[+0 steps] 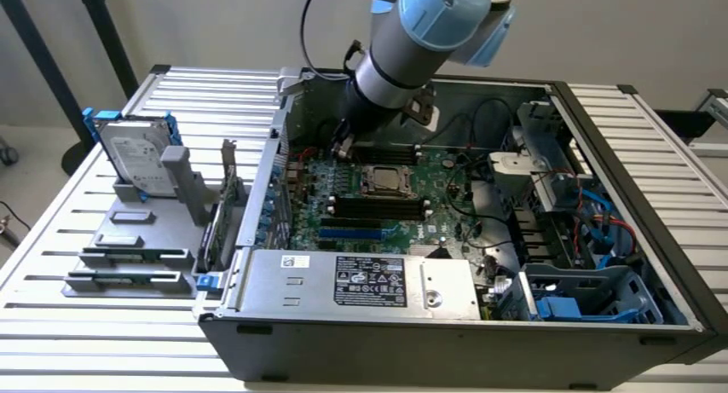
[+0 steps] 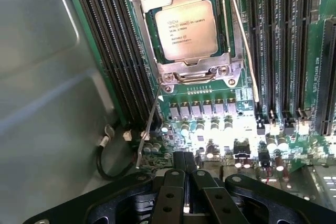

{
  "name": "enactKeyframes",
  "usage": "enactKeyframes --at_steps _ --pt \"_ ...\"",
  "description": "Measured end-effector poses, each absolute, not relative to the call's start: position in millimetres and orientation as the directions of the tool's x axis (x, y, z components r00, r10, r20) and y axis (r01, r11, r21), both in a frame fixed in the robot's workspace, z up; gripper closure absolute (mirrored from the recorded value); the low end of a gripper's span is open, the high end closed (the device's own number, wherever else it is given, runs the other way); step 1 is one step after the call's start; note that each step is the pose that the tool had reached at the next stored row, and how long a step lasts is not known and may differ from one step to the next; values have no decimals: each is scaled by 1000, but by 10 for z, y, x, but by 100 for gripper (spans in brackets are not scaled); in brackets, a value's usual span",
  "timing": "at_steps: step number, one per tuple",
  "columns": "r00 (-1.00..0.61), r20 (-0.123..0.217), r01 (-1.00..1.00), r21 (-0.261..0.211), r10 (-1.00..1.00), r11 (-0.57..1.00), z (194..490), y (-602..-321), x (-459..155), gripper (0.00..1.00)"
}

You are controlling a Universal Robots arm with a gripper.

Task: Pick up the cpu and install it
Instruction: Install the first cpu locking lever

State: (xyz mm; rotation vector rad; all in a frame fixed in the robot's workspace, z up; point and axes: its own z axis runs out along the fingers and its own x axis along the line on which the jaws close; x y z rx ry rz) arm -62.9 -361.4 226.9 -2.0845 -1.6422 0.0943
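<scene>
The cpu (image 2: 186, 28), a square chip with a shiny silver top and printed lettering, lies flat in its socket on the green motherboard (image 2: 220, 119); in the exterior view the cpu (image 1: 384, 179) sits mid-board inside the open computer case. A metal socket frame (image 2: 202, 69) surrounds it, and a thin wire lever (image 2: 149, 124) stands beside it. My gripper (image 2: 185, 161) hovers over the board a short way from the socket, its two fingers pressed together and holding nothing. In the exterior view the arm reaches down into the case's far side, with the gripper (image 1: 341, 146) left of the socket and a little beyond it.
Black memory slots (image 2: 113, 51) flank the socket on both sides. The case wall (image 2: 42, 103) rises close by. A power supply (image 1: 364, 280) fills the case's near side, cables and drive bays (image 1: 569, 231) the exterior view's right. A hard drive with blue bracket (image 1: 135, 158) and grey blocks stand outside.
</scene>
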Motion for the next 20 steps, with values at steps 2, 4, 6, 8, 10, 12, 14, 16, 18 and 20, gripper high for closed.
enactKeyframes --at_steps 2,4,6,8,10,12,14,16,18,20 --pt "286 243 896 -412 927 -169 2292 -3620 -630 89" --pt "293 248 894 -415 923 -172 2321 -3628 -632 89" --pt "299 254 892 -417 920 -175 2354 -3636 -635 89" --pt "305 259 890 -419 916 -177 2385 -3645 -637 89" --pt "311 263 889 -421 913 -181 2401 -3650 -639 89" --pt "320 263 887 -421 910 -190 2403 -3650 -658 89" --pt "330 263 885 -421 907 -200 2399 -3650 -696 89" --pt "341 263 882 -421 903 -210 2386 -3648 -735 89" --pt "355 263 879 -421 897 -225 2375 -3647 -759 89" --pt "374 263 874 -421 889 -243 2360 -3646 -771 89"
